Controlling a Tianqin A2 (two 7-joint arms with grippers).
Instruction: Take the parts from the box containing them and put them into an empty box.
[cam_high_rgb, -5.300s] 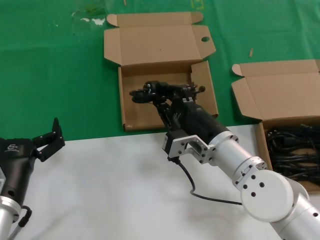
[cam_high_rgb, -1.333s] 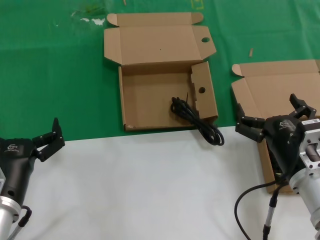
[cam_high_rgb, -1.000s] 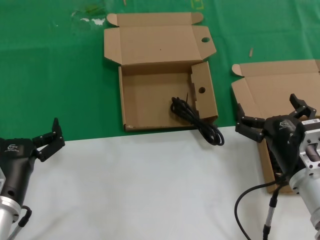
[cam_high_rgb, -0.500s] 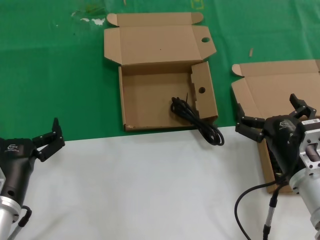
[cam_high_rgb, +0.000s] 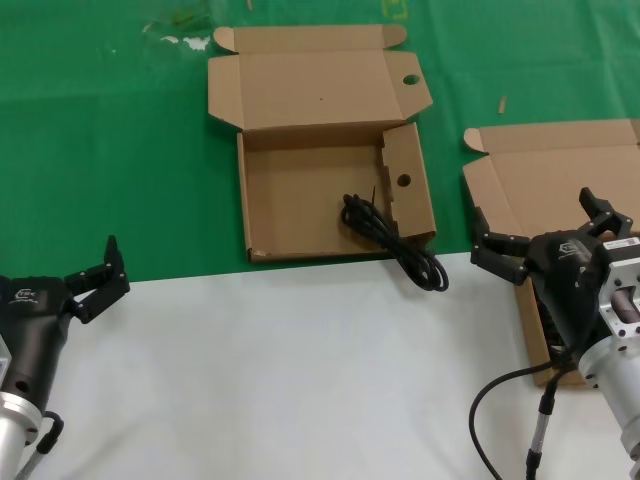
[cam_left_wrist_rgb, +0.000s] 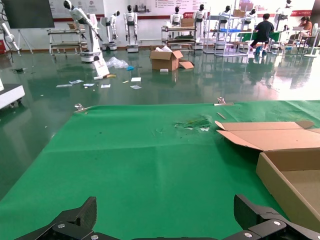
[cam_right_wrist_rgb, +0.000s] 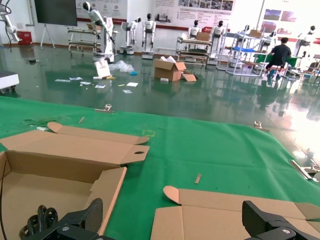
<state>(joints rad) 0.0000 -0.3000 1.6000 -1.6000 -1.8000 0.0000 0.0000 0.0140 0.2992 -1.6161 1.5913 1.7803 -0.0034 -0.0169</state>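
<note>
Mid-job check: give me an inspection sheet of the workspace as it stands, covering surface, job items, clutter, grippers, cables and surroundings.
Surface: green mat at the back, white tabletop in front.
Job's things: holed-lid box open, with one cord coil lying across its front corner, half hanging out onto the table edge. Plain-lidded box open at the right, dark cords barely visible behind the right gripper.
Clutter: small scrap and pale marks on the mat.
Grippers: left gripper parked at the near left, jaws open, empty. Right gripper over the plain-lidded box, jaws open, empty.
Cables: robot's own black cable loops beside the right arm.
Surroundings: hall floor with robots, shelves, a cardboard carton and seated people.
</note>
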